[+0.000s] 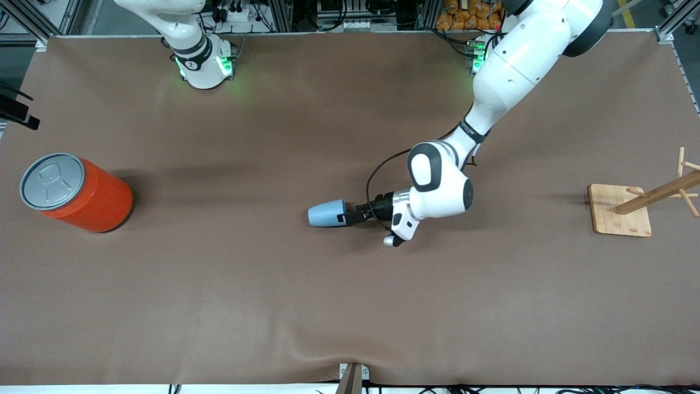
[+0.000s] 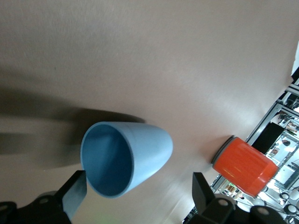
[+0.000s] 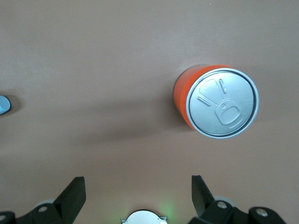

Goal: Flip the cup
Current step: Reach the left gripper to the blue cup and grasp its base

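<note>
The light-blue cup (image 1: 326,213) lies on its side on the brown table near the middle, its mouth turned toward the left arm's end. My left gripper (image 1: 345,215) is low at the cup's mouth, open. In the left wrist view the cup (image 2: 140,149) shows its darker blue inside. One finger (image 2: 74,192) is right beside the rim and the other finger (image 2: 202,190) stands well apart from it, so my left gripper (image 2: 139,192) holds nothing. My right gripper (image 3: 138,193) is open and empty, high over the right arm's end of the table. A sliver of the cup (image 3: 3,104) shows at that view's edge.
A large orange can with a grey lid (image 1: 76,191) stands at the right arm's end, also in the left wrist view (image 2: 243,165) and right wrist view (image 3: 219,103). A wooden rack on a board (image 1: 620,210) stands at the left arm's end.
</note>
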{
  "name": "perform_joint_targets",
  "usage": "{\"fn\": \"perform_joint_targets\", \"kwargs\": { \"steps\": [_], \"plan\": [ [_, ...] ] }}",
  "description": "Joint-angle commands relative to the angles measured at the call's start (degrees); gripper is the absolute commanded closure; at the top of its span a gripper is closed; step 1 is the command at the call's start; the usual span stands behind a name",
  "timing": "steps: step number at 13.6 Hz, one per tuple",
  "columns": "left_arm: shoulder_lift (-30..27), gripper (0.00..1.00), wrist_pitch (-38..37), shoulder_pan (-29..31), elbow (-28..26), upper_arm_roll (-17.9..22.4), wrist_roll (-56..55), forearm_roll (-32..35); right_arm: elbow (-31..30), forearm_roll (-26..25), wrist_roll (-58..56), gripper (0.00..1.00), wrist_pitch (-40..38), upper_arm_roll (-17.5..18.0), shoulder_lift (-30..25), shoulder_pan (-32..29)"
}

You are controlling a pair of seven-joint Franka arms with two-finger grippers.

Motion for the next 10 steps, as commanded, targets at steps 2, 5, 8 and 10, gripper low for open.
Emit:
{"fn": "perform_joint_targets", "kwargs": {
  "steps": [2,5,8,10],
  "plan": [
    [1.2,0.08,2.2,-1.5,0.7,0.1,1.8,-2.3,1.9,-1.3,-0.7,0.0,-5.0,0.6,-0.3,-2.2],
    [2.3,0.12,4.4,-3.0,1.0,0.1,2.6,-4.0,2.0,-0.5,-0.8,0.0,-5.1,0.9,-0.4,-2.1],
    [2.9,0.33,5.5,-4.3,1.1,0.1,6.6,-8.0,2.8,-0.4,-0.9,0.0,-5.3,1.1,-0.5,-2.0],
    [2.9,0.69,5.6,-4.3,1.1,0.2,9.6,-10.4,4.9,-0.2,-0.7,0.0,-7.2,1.7,-0.5,-1.4]
  ]
}}
